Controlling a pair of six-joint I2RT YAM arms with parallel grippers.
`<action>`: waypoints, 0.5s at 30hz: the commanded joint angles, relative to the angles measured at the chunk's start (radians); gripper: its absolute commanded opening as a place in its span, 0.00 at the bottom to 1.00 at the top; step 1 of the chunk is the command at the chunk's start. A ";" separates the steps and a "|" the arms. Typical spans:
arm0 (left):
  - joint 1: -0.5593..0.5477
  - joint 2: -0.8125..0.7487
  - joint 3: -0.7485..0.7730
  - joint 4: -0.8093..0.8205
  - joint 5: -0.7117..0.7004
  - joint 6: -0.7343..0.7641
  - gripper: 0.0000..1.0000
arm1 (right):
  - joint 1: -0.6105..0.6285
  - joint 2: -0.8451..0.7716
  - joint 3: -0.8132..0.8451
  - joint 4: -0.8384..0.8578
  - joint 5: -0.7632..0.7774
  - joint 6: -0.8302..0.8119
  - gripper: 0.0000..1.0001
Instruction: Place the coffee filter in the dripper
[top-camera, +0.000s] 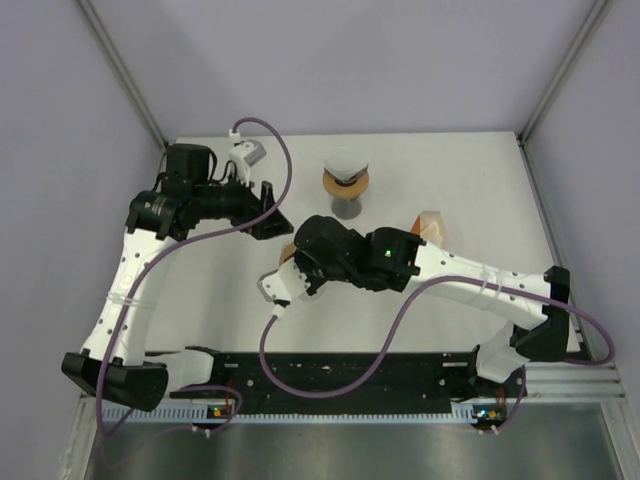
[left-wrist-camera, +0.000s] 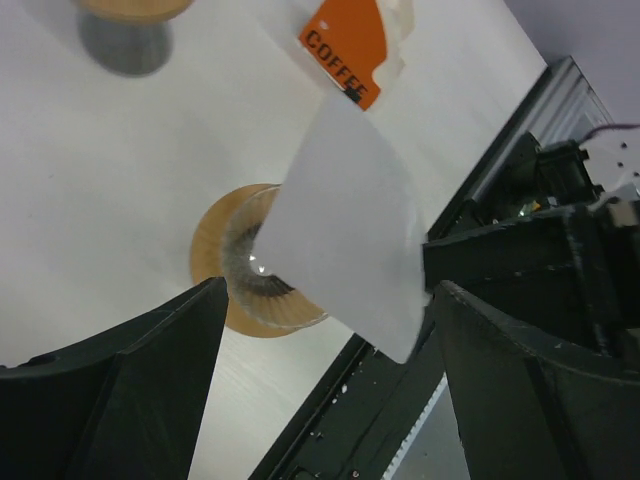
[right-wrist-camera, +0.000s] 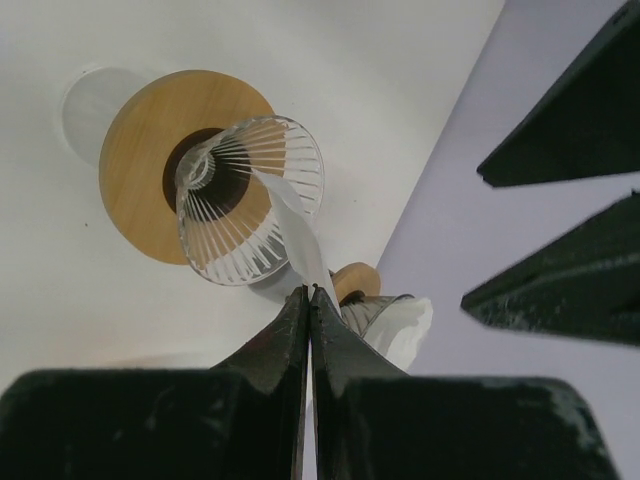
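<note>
1. I am pinching the thin white paper coffee filter (right-wrist-camera: 295, 235) with my right gripper (right-wrist-camera: 308, 298). Its two fingers are pressed tight together on the paper's top edge, so the floppy paper is not sliding out.
2. I am holding the filter right over the clear ribbed glass dripper with the round wooden ring (right-wrist-camera: 250, 205), which is sitting on the white table (top-camera: 470, 180). The paper's low end is reaching the glass mouth. I think it is not sitting down inside yet.
3. My left gripper (top-camera: 268, 210) is spread wide open and is holding nothing. It is moving quickly in towards the paper filter, and I think it is about to close on it and take it from my right gripper.
4. A second dripper on a grey stand (top-camera: 345, 182), with white paper in it, and an orange packet saying COFFEE (left-wrist-camera: 345, 40) are sitting farther back, out of my way.
5. The paper is bendy, so I think it could be folding or catching on the rim. That is why going down slowly and straight is looking best to me.
</note>
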 joint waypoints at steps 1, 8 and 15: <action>-0.128 -0.011 0.083 -0.039 -0.020 0.053 0.90 | 0.011 0.008 0.028 0.014 -0.018 -0.041 0.00; -0.230 0.078 0.092 -0.037 -0.120 0.033 0.89 | 0.047 0.025 0.014 0.020 0.017 -0.076 0.00; -0.308 0.138 0.115 -0.089 -0.253 0.082 0.77 | 0.058 0.039 0.007 0.016 0.060 -0.088 0.00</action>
